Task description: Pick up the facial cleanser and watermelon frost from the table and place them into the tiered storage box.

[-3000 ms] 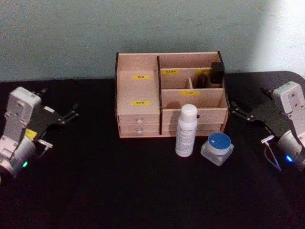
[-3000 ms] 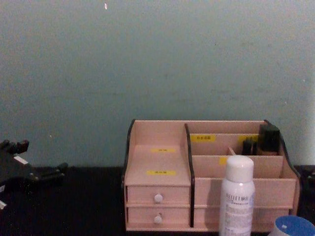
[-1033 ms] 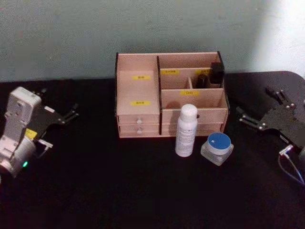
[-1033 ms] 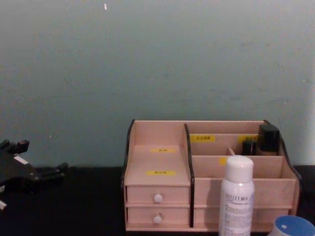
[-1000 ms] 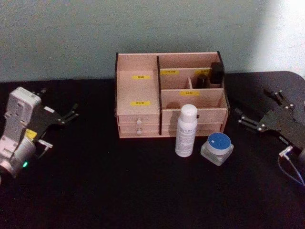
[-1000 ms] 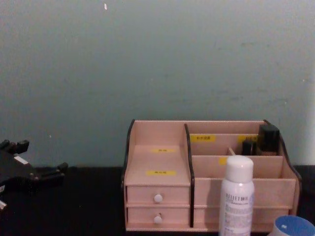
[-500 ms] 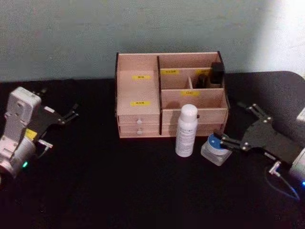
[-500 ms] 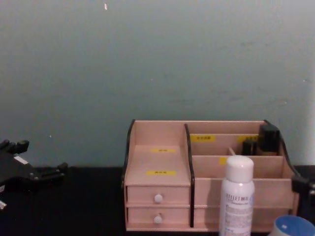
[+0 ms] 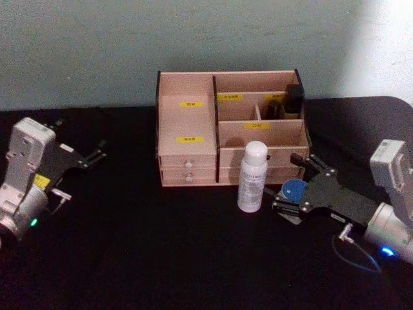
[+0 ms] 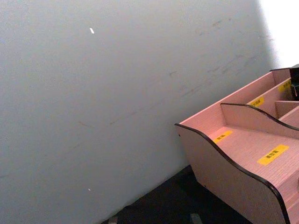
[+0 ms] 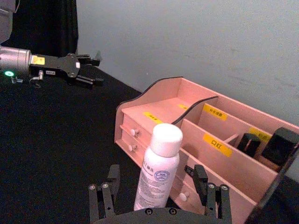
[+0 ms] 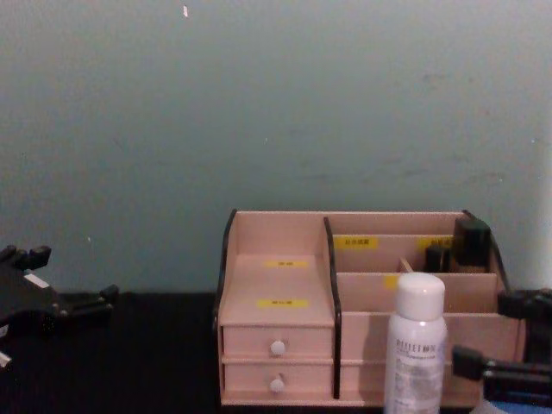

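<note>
Partly hidden, the watermelon frost (image 9: 295, 188) sits below spread fingers (image 9: 288, 206) of the right gripper (image 9: 286, 183); left gripper (image 9: 99, 150) likewise parted.

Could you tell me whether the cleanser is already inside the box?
No, the cleanser stands upright on the table in front of the box.

The facial cleanser (image 9: 253, 175) stands before the tiered storage box (image 9: 187, 123); the watermelon frost (image 9: 293, 189) sits just right of it (below the spread fingers of my right gripper (image 9: 285, 183)); my left gripper (image 9: 98, 151) lies well left.
</note>
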`<state>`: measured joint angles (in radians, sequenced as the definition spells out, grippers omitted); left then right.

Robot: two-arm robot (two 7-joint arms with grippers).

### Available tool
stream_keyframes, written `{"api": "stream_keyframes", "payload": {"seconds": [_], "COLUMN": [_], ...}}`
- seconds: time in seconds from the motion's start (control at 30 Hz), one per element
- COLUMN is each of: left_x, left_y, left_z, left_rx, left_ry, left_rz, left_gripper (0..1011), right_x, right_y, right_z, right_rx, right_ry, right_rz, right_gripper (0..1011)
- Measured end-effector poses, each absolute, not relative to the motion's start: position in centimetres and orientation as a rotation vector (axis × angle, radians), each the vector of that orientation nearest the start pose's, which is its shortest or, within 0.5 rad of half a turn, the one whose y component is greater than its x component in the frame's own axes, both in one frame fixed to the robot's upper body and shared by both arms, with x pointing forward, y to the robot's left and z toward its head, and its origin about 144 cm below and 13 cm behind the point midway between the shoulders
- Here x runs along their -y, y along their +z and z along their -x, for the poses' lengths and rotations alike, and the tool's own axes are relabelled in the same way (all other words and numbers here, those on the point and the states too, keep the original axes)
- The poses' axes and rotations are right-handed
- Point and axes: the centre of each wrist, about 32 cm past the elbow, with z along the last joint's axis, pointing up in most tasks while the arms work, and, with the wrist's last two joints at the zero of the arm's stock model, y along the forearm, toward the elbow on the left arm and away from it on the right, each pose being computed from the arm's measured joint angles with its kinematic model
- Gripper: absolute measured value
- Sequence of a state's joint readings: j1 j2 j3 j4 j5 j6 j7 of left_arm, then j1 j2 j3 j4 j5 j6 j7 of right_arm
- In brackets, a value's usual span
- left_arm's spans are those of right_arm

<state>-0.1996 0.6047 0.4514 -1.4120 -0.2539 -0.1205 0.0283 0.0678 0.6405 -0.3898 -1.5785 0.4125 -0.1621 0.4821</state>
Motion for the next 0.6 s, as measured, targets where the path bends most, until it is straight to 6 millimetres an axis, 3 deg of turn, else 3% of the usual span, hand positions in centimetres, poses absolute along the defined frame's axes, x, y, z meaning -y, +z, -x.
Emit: {"api": "stream_keyframes", "payload": {"seconds": [0.6], "left_x": [-31.0], "left_y": [114.0], "left_z": [-48.9], "left_rx": [0.285], "left_ry": [1.248], "left_rz": [-0.304], "left_gripper": [1001], "right_x": [29.0], "right_y": [113.4], "right_z": [-47.8], "right_rx": [0.057], "right_ry": [-0.727], "right_rz": [0.155], "right_gripper": [1003]}}
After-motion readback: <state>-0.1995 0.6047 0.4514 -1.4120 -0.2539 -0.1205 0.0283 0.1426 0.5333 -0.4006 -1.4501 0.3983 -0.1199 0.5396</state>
